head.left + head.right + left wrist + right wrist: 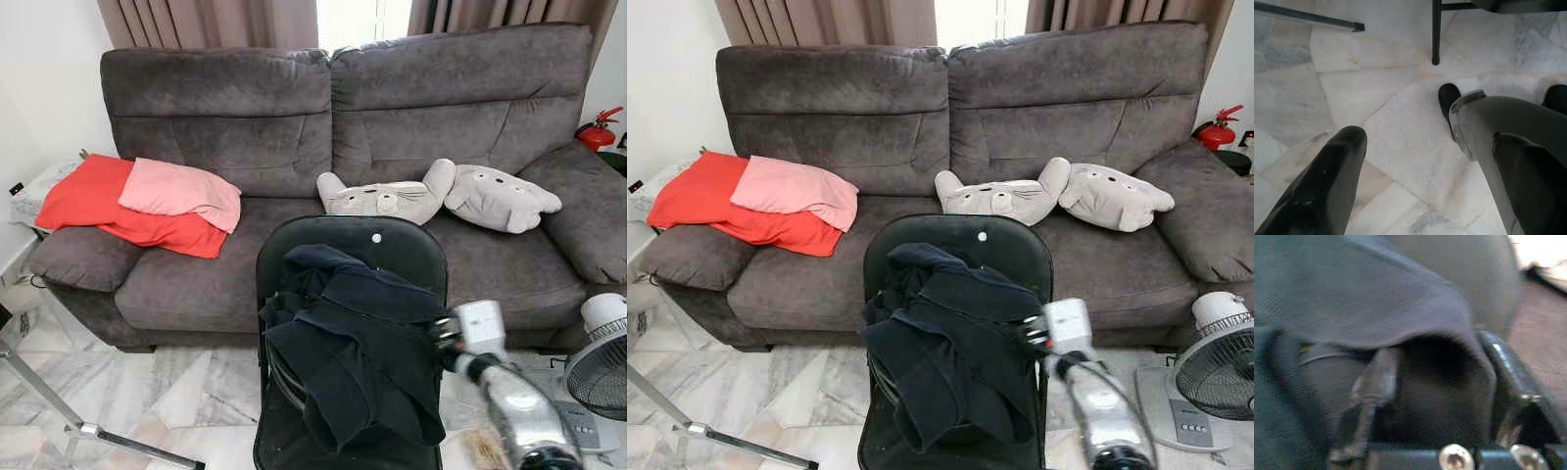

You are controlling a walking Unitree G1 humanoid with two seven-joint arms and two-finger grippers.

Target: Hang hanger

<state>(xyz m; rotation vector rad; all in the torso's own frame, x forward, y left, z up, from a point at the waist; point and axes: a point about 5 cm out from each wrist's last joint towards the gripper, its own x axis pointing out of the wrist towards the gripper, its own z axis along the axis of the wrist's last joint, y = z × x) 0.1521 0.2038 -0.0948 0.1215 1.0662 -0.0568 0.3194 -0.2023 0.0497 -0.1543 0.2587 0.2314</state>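
A dark navy garment [353, 352] lies crumpled over the back and seat of a black chair [392, 245] in front of me. No hanger can be made out in the folds. My right gripper [434, 338] reaches in from the right and is pushed into the garment's edge. In the right wrist view the fingers [1508, 367] stand apart, open, with dark cloth draped over and between them. My left gripper [1425, 196] hangs low over the marble floor, open and holding nothing, beside my own leg [1484, 127].
A grey sofa [225, 108] stands behind the chair, with red cloth [98, 201], a pink cloth [181, 191] and two grey plush cushions [392, 196] on it. A white fan [602, 362] stands at the right. A metal stand leg [59, 411] crosses the floor at the left.
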